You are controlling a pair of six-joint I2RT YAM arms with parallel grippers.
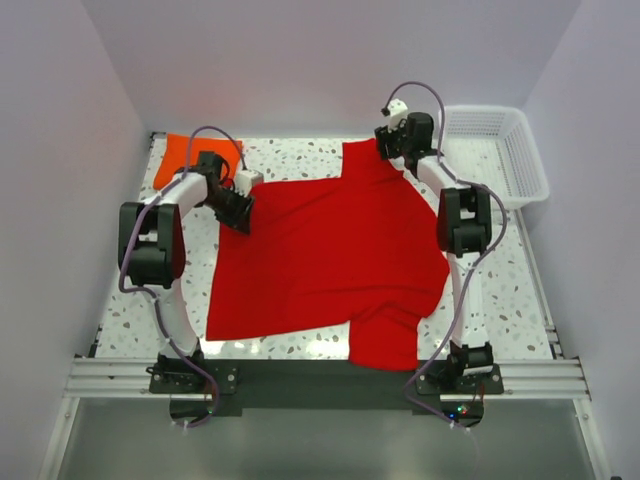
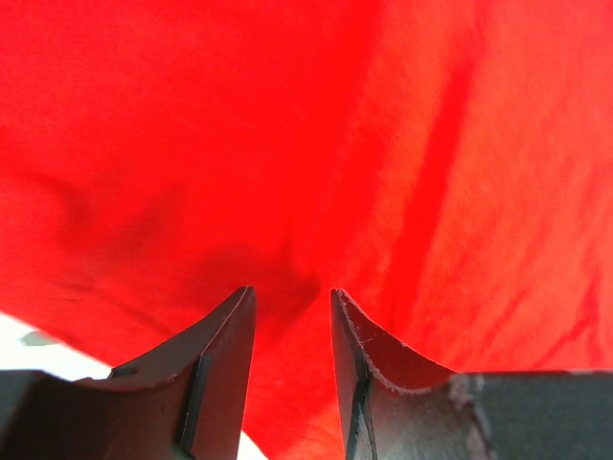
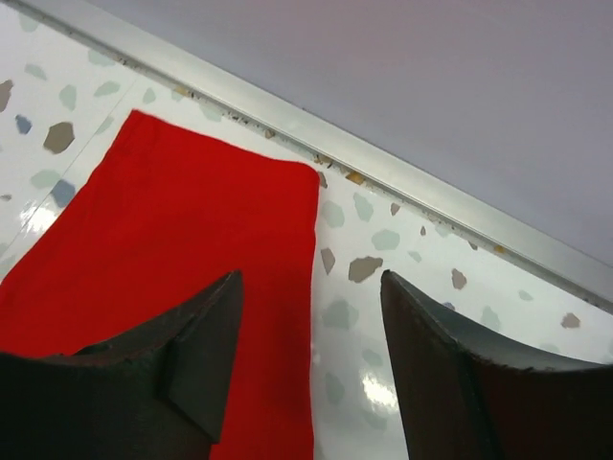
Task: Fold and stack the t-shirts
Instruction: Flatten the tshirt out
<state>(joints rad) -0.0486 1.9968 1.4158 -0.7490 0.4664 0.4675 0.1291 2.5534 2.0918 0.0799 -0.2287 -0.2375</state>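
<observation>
Top external: red shirt lies flat mid-desk, long axis left-right, sleeves pointing far and near. The orange shirt sits at the far-left corner. Right claw is spread and empty at the far sleeve; left claw is part-spread on the far hem corner. Likely fold: far edge toward near.

A white table top, flecked terrazzo-style with grey, tan and blue chips, is filling the middle of the scene. Plain pale lilac walls are closing it in on three sides: a back wall, a left wall and a right wall. A silver metal strip is running along the far edge, where the table meets the back wall. An aluminium rail is spanning the near edge. Soft, even light is glinting off the glossy surface.
</observation>
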